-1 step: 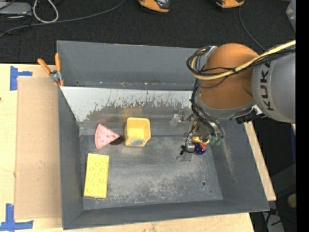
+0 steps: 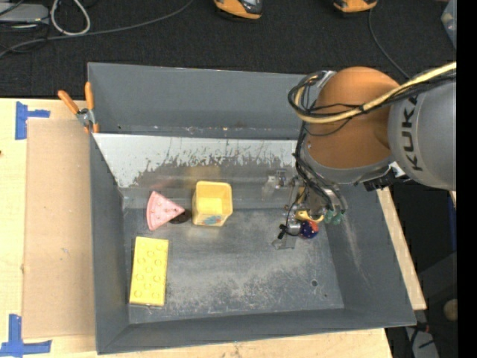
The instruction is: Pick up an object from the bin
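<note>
My gripper (image 2: 295, 228) hangs low over the bin floor, right of centre, under the arm's orange cover. A small blue and red thing (image 2: 308, 230) sits right against the gripper's lower end; whether it is held I cannot tell. A yellow cube-shaped block (image 2: 212, 203) stands to the left of the gripper, well apart from it. Next to that block lies a pink wedge-shaped piece (image 2: 162, 209). A flat yellow studded brick (image 2: 149, 271) lies near the bin's front left corner.
The arm comes in over the bin's right rim and its orange cover hides the back right part of the floor. Bare floor stretches from the gripper toward the front wall and between the gripper and the yellow block.
</note>
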